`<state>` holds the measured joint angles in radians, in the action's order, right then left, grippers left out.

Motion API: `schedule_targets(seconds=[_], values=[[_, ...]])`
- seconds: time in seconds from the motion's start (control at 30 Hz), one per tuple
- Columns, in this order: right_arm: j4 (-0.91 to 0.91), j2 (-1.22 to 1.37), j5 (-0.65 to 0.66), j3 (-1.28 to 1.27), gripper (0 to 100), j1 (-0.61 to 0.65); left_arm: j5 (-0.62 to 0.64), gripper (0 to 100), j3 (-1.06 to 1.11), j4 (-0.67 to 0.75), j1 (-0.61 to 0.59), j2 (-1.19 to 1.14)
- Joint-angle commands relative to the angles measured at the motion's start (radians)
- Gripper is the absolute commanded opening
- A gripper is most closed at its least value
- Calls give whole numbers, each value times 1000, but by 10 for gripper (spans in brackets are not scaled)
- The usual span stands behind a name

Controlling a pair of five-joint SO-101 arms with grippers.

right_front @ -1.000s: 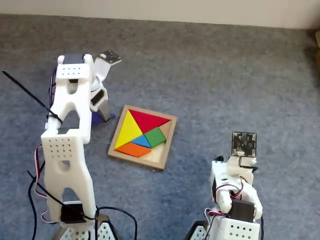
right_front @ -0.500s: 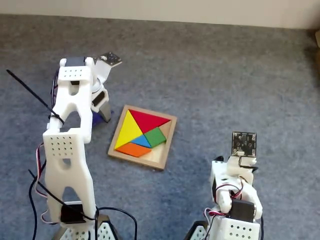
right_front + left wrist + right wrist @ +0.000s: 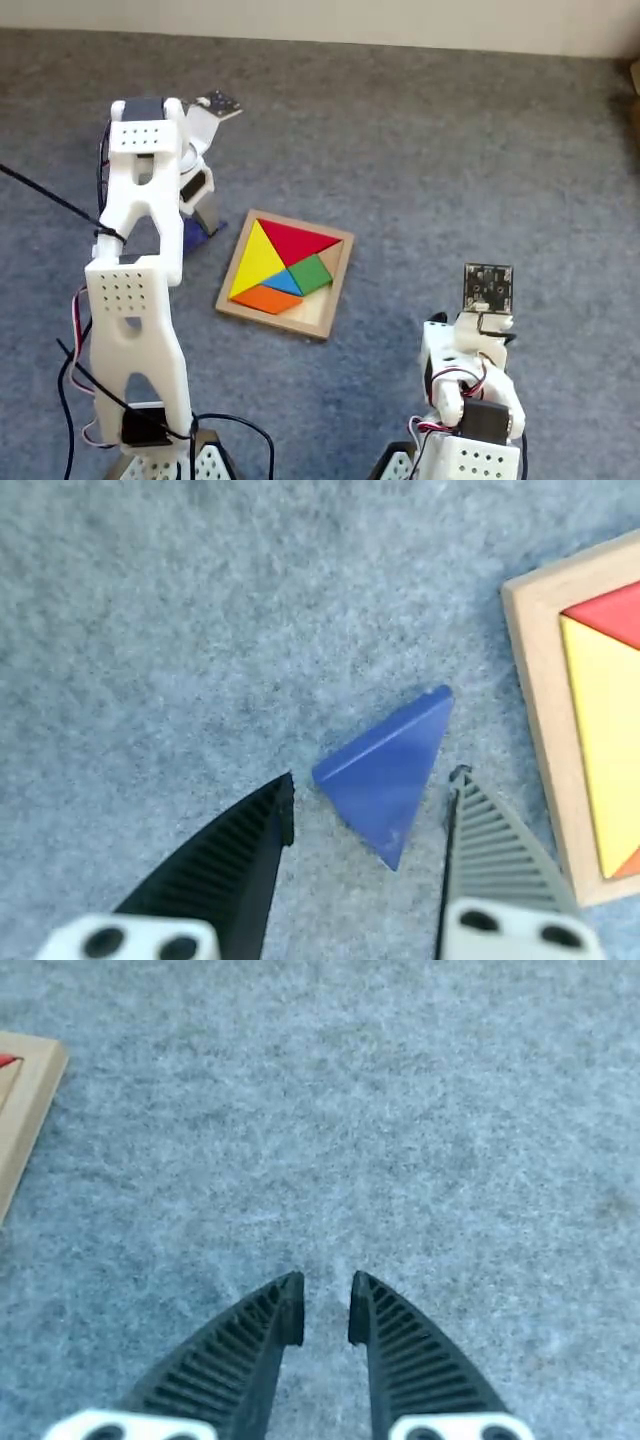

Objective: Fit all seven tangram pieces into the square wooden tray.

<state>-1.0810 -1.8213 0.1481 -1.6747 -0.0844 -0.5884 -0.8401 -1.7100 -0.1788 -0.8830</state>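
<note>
The square wooden tray lies mid-table holding a yellow triangle, a red triangle, a green square, a small blue triangle and an orange piece. A loose dark blue triangle lies flat on the carpet just left of the tray. My left gripper is open low over it, one finger on each side. My right gripper is slightly open over bare carpet, nothing in it, near the table's front right.
Grey carpet covers the whole table. The right arm sits folded at the front right, well off the tray. A corner of the tray shows in the right wrist view. Open carpet lies behind and right of the tray.
The left arm's upper part has shifted slightly toward the far side of the table. The blue triangle and the right arm have not moved.
</note>
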Motion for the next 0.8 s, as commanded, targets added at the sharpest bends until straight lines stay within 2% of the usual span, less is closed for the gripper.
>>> schedule_targets(seconds=[0.0,0.2,0.43,0.6,0.77], values=[[-4,-8,2,-119,91,-12,6,249,-39,-14,-47,67],[-4,-8,2,-119,91,-12,-26,246,-47,57,-67,-61],[-4,-8,2,-119,91,-12,-49,245,-47,28,-48,-122],[-4,-8,2,-119,91,-12,-46,245,-42,-15,10,-124],[-4,-8,2,-119,91,-12,-44,200,-41,-29,53,-127]])
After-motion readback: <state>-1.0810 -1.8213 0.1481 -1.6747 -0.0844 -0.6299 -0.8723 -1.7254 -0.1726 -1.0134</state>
